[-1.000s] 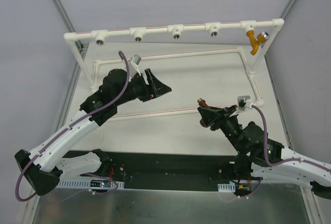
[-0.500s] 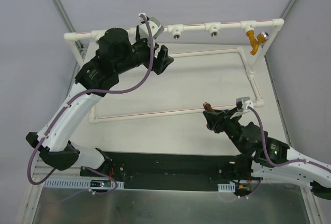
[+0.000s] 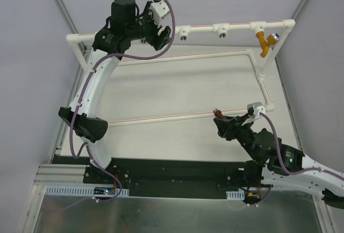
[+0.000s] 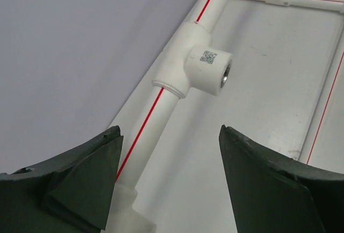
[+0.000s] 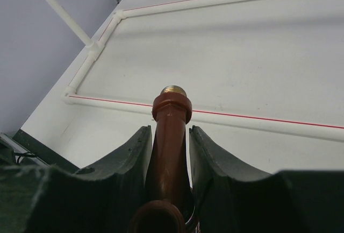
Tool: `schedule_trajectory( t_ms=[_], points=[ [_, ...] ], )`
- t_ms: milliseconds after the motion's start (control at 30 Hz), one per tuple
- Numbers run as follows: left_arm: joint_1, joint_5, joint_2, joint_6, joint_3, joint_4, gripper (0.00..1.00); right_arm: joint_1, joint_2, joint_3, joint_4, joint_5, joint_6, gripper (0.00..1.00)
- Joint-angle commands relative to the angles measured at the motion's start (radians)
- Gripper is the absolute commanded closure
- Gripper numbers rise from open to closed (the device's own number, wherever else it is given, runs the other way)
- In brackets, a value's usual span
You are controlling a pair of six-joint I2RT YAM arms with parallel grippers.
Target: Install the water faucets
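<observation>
Hovering above the white desk [image 3: 177,87], my left jaws gape empty at the pipe rail [image 3: 239,26], framing a tee socket [image 4: 207,71]. Right jaws clamp the brown faucet [image 5: 171,136] low near the front pipe [image 3: 161,118], thread forward. Orange faucet [image 3: 262,40] sits mounted far right. Risk: a tilted approach could cross-thread it or slip my grip.

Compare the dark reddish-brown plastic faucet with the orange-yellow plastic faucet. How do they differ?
The dark reddish-brown plastic faucet is clamped in the right gripper, its brass-coloured threaded end free; the orange-yellow plastic faucet sits mounted on the raised white pipe rail, untouched. Both are small taps.
</observation>
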Motion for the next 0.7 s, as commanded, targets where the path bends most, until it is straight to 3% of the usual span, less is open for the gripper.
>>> schedule_trajectory(
  t_ms=[0, 200, 667],
  points=[
    [0.078, 0.263, 0.059, 0.000, 0.139, -0.001, 0.25, 0.003, -0.030, 0.006, -0.010, 0.012, -0.010, 1.00],
    [0.102, 0.218, 0.157, 0.012, 0.219, -0.001, 0.26, 0.003, -0.056, -0.003, -0.035, 0.019, 0.017, 1.00],
    [0.094, 0.276, 0.211, 0.015, 0.157, -0.034, 0.30, 0.003, -0.056, -0.019, -0.049, 0.022, 0.074, 1.00]
  ],
)
